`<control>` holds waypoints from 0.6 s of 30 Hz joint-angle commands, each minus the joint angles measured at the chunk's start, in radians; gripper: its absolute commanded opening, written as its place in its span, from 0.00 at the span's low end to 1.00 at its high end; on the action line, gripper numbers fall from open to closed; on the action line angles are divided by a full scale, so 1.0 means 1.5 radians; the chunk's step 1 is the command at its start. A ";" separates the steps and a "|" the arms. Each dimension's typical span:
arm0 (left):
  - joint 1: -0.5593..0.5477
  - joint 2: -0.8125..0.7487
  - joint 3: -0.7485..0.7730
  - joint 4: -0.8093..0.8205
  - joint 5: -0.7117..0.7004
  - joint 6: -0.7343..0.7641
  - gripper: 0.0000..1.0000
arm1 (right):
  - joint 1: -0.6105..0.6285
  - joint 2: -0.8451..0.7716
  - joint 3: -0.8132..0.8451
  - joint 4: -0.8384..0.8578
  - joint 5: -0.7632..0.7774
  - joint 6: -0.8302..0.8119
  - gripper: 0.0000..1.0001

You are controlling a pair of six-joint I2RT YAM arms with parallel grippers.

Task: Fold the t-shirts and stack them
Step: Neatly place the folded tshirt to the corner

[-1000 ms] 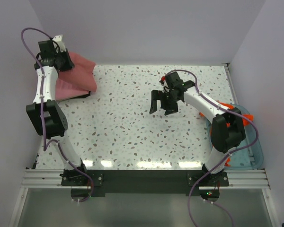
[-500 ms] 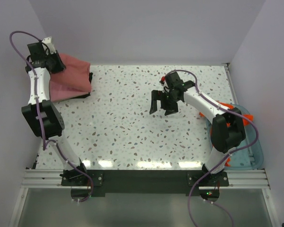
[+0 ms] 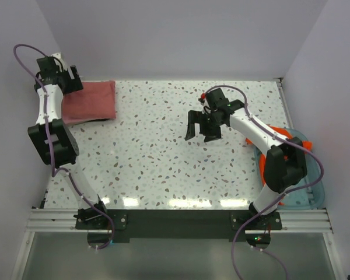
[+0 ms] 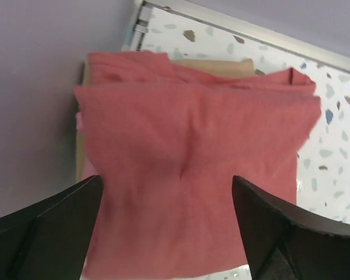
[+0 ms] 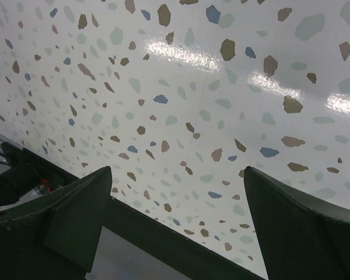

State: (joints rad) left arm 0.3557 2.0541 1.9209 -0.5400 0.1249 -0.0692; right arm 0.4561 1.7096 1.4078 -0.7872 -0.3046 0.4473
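Observation:
A folded dusty rose-red t-shirt [image 3: 92, 99] lies flat in the far left corner of the table, filling the left wrist view [image 4: 192, 146]. A strip of lighter pink t-shirt [image 3: 76, 118] shows under its near edge. My left gripper [image 3: 66, 81] hovers open well above the shirt's left end, jaws wide apart [image 4: 166, 182] with nothing between them. My right gripper [image 3: 199, 135] hangs open over bare speckled table near the centre [image 5: 178, 169], holding nothing. A bright orange t-shirt [image 3: 273, 135] lies bunched in the tray at the right, partly hidden by the right arm.
The pale blue see-through tray [image 3: 312, 182] sits at the table's right edge. A thin flat board [image 4: 221, 63] shows under the shirts in the corner. The left wall [image 3: 11, 87] is close beside the left arm. A metal rail [image 3: 181, 221] runs along the near edge.
My left gripper has opened and let go of the rose-red shirt, which has dropped from a raised drape to lie flat. The right arm has barely moved.

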 commanded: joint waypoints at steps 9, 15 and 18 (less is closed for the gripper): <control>0.012 -0.096 0.028 0.014 -0.234 -0.058 1.00 | -0.001 -0.078 0.001 -0.009 0.020 0.026 0.99; -0.015 -0.251 -0.135 0.050 -0.184 -0.070 1.00 | -0.001 -0.098 -0.010 0.013 0.044 0.031 0.99; -0.083 -0.338 -0.234 0.066 -0.180 -0.066 1.00 | -0.001 -0.105 -0.021 0.031 0.058 0.025 0.99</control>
State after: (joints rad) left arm 0.3286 1.6733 1.6531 -0.5102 -0.1616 -0.1562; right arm 0.4561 1.6032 1.3911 -0.7769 -0.2520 0.4789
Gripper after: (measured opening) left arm 0.997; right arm 0.985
